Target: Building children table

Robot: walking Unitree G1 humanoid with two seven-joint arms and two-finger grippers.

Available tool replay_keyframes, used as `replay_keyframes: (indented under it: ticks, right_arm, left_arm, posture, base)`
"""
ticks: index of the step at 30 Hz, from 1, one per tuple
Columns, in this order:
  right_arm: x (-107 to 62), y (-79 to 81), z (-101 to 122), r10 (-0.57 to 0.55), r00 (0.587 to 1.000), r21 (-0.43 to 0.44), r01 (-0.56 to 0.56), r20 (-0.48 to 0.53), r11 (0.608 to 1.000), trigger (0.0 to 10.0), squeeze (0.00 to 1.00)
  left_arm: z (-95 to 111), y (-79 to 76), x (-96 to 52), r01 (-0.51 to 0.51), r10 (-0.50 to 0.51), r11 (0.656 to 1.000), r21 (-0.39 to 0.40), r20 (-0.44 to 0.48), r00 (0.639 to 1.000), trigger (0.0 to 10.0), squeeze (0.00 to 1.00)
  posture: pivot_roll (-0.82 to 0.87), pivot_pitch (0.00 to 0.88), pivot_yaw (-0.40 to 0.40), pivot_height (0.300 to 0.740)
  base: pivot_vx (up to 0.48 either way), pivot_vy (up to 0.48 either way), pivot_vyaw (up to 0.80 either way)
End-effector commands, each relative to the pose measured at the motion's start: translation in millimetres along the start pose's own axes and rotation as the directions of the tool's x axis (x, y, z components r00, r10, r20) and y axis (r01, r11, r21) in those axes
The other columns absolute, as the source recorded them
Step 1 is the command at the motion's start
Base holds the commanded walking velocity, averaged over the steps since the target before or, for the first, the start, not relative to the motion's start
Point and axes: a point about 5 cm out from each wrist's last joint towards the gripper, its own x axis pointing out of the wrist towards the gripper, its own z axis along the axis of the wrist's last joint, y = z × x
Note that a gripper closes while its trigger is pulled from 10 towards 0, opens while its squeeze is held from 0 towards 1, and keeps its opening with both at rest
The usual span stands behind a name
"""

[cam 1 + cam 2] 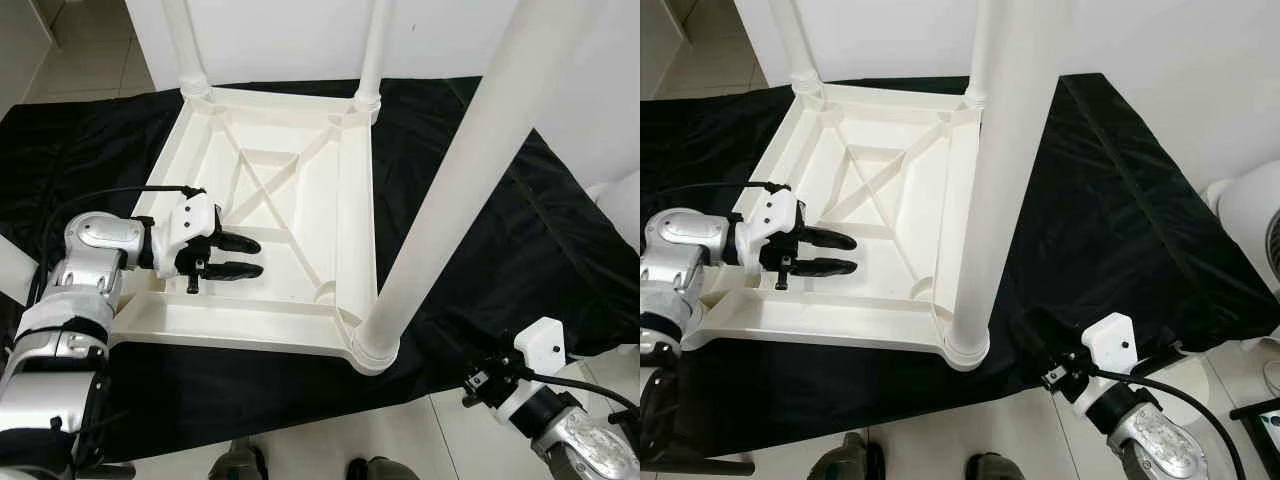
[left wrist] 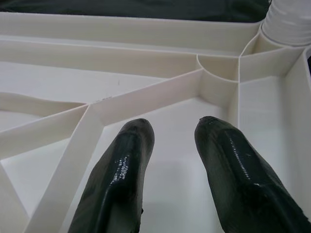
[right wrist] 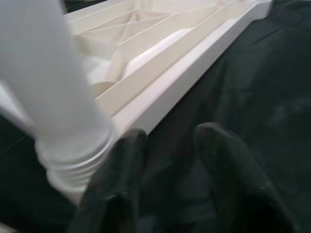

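From the left eye view I'd say we're most of the way there: the white tabletop (image 1: 270, 200) lies upside down on a black sheet (image 1: 480, 230) on a table, with three legs standing in their corner sockets, two at 12 o'clock and the near leg (image 1: 450, 190) at 5 o'clock. The near-left corner at 7 o'clock sits behind my left arm, so I can't tell if a fourth leg is in. My left gripper (image 1: 235, 257) hovers over the ribbed underside, jaws slightly apart, holding nothing.

Right eye view: same layout, and the right gripper (image 1: 1035, 335) sits low at 5 o'clock, just beside the base of the near leg.

Left wrist view: jaws apart and empty, pointing along a diagonal rib (image 2: 146, 97) toward a corner socket (image 2: 218, 68) at 1 o'clock.

Right wrist view: a bit blurry, but the jaws look apart with nothing between them, over the black sheet, the tabletop edge just ahead and the near leg at 10 o'clock.
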Motion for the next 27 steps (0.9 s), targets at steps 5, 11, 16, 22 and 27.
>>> replay_keyframes:
  ticks: [5, 11, 16, 22, 27]
  right_arm:
    - [-4.5, 1.6, 4.3, 0.099, 0.995, 0.0, -0.099, -0.026, 0.995, 10.0, 1.0]
    - [-3.5, 2.6, 7.2, 0.207, 0.977, -0.002, -0.208, -0.056, 0.978, 10.0, 1.0]
    - [3.1, -2.6, 15.8, 0.258, 0.965, -0.035, -0.26, -0.036, 0.965, 10.0, 0.0]
    - [8.1, -3.9, 15.9, 0.321, 0.946, -0.035, -0.322, -0.051, 0.946, 10.0, 0.0]
    - [12.6, -3.6, 15.7, 0.373, 0.926, -0.026, -0.374, -0.052, 0.927, 10.0, 0.0]
  left_arm:
    - [0.5, -9.2, -9.9, -0.011, 0.012, 1.0, -0.029, 0.02, 1.0, 10.0, 0.0]
    - [5.7, -13.7, -9.6, -0.01, 0.012, 0.999, -0.047, 0.045, 0.999, 10.0, 0.0]
    - [17.6, -13.4, -4.2, -0.112, 0.12, 0.991, -0.072, 0.115, 0.986, 10.0, 0.0]
    - [22.3, -19.1, 0.9, -0.221, 0.232, 0.971, -0.094, 0.124, 0.965, 10.0, 0.0]
    - [26.8, -25.2, 6.0, -0.261, 0.283, 0.953, -0.15, 0.144, 0.948, 10.0, 0.0]
  posture:
    - [0.03, 0.08, 0.018, 0.74]
    - [0.04, 0.075, 0.013, 0.74]
    - [0.05, 0.071, 0.015, 0.74]
    - [0.06, 0.07, 0.008, 0.74]
    - [0.08, 0.069, -0.001, 0.74]
  base:
    - [0.0, 0.0, 0.0]
    - [0.0, 0.0, 0.0]
    - [0.0, 0.0, 0.0]
    - [0.0, 0.0, 0.0]
    - [0.0, 0.0, 0.0]
